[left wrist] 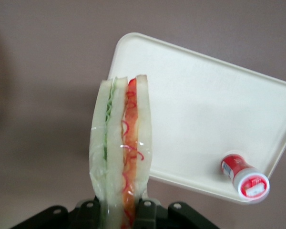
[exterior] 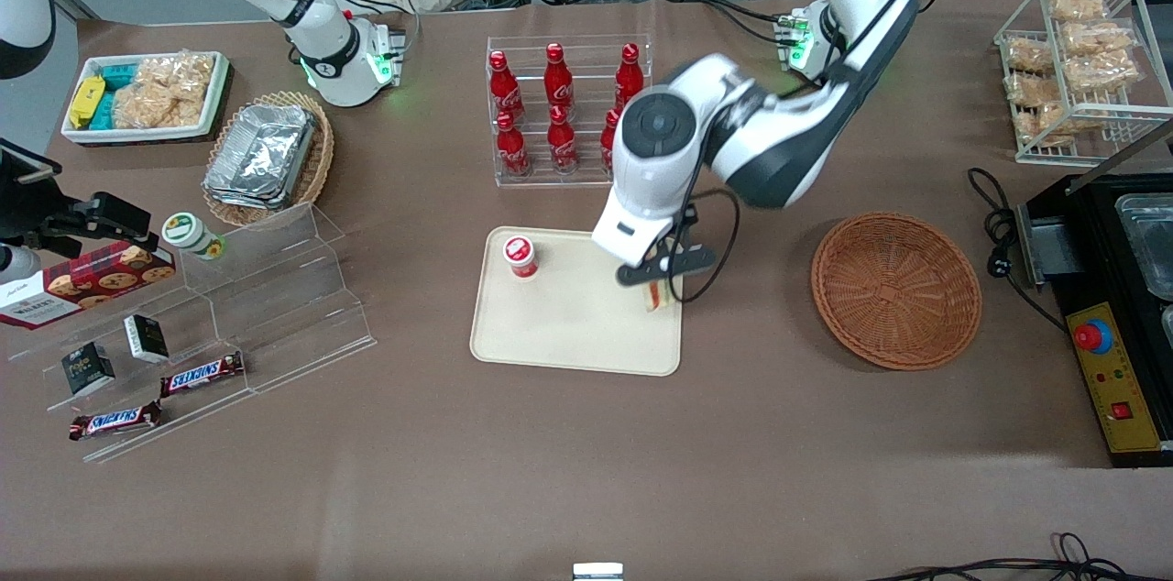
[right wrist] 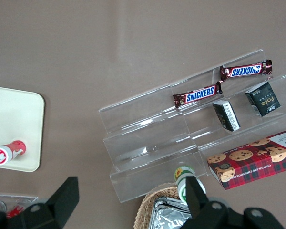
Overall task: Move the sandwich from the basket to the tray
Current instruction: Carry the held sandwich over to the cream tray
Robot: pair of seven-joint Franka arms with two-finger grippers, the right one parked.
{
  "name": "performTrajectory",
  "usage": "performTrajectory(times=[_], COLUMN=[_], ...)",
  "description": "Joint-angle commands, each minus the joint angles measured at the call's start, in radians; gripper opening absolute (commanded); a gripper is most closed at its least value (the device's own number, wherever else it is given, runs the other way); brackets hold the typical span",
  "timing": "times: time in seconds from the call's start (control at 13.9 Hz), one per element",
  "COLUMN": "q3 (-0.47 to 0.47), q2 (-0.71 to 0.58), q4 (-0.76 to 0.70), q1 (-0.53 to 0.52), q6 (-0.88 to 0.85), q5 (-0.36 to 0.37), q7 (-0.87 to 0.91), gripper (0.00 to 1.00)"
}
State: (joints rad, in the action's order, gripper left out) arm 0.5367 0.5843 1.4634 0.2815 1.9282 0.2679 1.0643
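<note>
My left gripper (exterior: 656,286) hangs over the tray's edge that faces the basket, shut on the sandwich (left wrist: 121,152). The sandwich is a wrapped wedge of white bread with green and red filling, held upright between the black fingers (left wrist: 148,212). In the front view only a sliver of the sandwich (exterior: 654,295) shows under the hand. The cream tray (exterior: 577,329) lies mid-table; in the left wrist view the tray (left wrist: 200,124) is behind and to the right of the sandwich. The reddish-brown woven basket (exterior: 896,290) sits toward the working arm's end and holds nothing.
A small red-capped cup (exterior: 520,256) stands on the tray. A clear rack of red cola bottles (exterior: 561,109) stands farther from the front camera than the tray. Toward the parked arm's end are an acrylic step shelf (exterior: 275,288) with snacks and a tan basket of foil containers (exterior: 266,155).
</note>
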Motion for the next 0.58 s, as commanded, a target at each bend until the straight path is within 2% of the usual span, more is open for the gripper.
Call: performTrajectory(times=[0.0,0.22,0.43,0.51], q3=[0.002,0.0,0.0,0.0], q2=[0.107,0.207,0.259,0.259], q4=[-0.041,-0.044,-0.046,-0.046], q1=[0.007,0.007,0.007,0.007], q6=[0.064,0.167,0.193,0.193], q5=[0.063,0.134,0.206,0.208], q7=[0.045,0.097,0.146,0.148], gripper=[0.22,0.22,0.22,0.29])
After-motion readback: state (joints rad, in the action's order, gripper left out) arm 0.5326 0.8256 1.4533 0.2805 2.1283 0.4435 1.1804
